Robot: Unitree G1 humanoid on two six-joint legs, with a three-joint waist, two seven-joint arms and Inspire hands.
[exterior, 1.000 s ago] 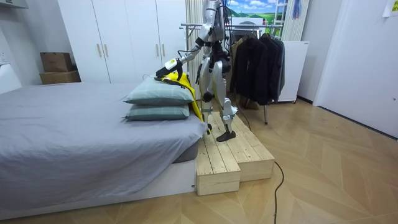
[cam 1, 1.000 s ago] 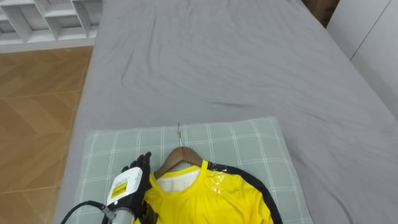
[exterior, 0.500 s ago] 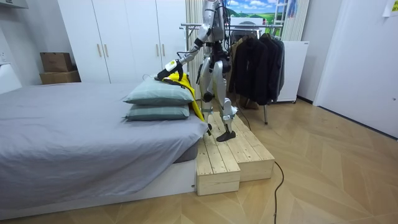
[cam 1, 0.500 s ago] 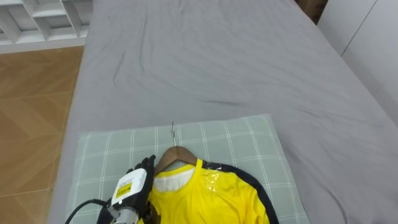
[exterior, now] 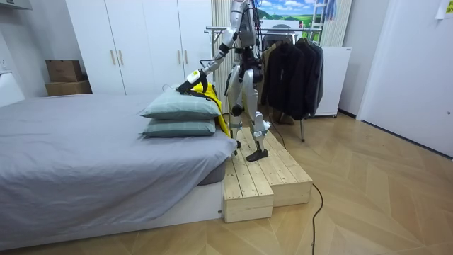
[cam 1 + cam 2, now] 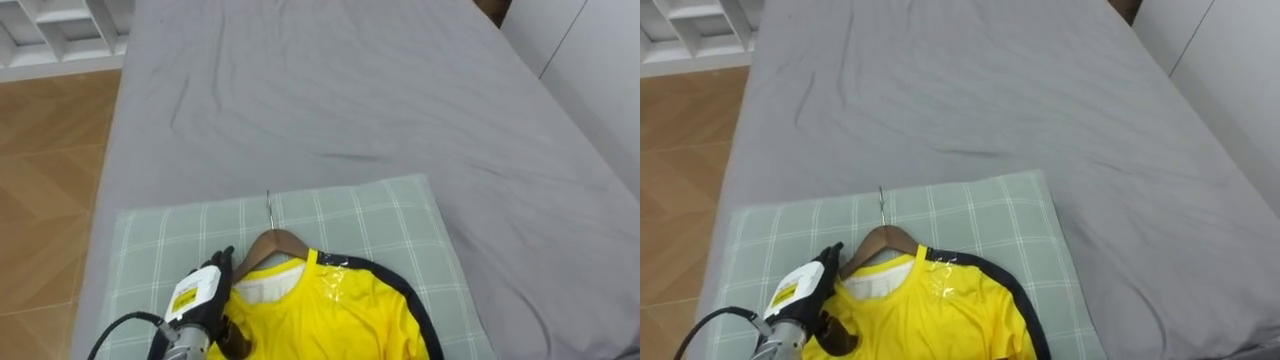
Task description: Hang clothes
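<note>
My left hand (image 6: 197,296) lies nearest to me, low on the left, on the pillow (image 6: 370,215). It touches the left shoulder of the shirt (image 6: 330,320), right at the left end of the hanger (image 6: 272,243). It is open, not closed on anything. The yellow shirt with dark trim lies flat on the pillow, its collar on the wooden hanger. The metal hook points away from me across the checked cover.

Against one second ago, the whole eye picture has slid a little to the left, so my head has moved. The hand keeps almost the same place beside the hanger, and the shirt has not shifted on the pillow.

The pillow's left edge runs close to the left edge of the bed (image 6: 330,90), where the wooden floor (image 6: 50,140) begins. Beyond the pillow's far edge the grey sheet is open and wide, with only soft wrinkles. A white shelf (image 6: 60,30) stands at the far left.

There is a shiny print on the shirt's chest and a mark on the back of the hand, but neither is readable.

In the room view I stand on a wooden platform (image 5: 262,177) at the bed's end, left arm stretched over the pillows, with a rack (image 5: 294,67) of dark clothes behind me.
</note>
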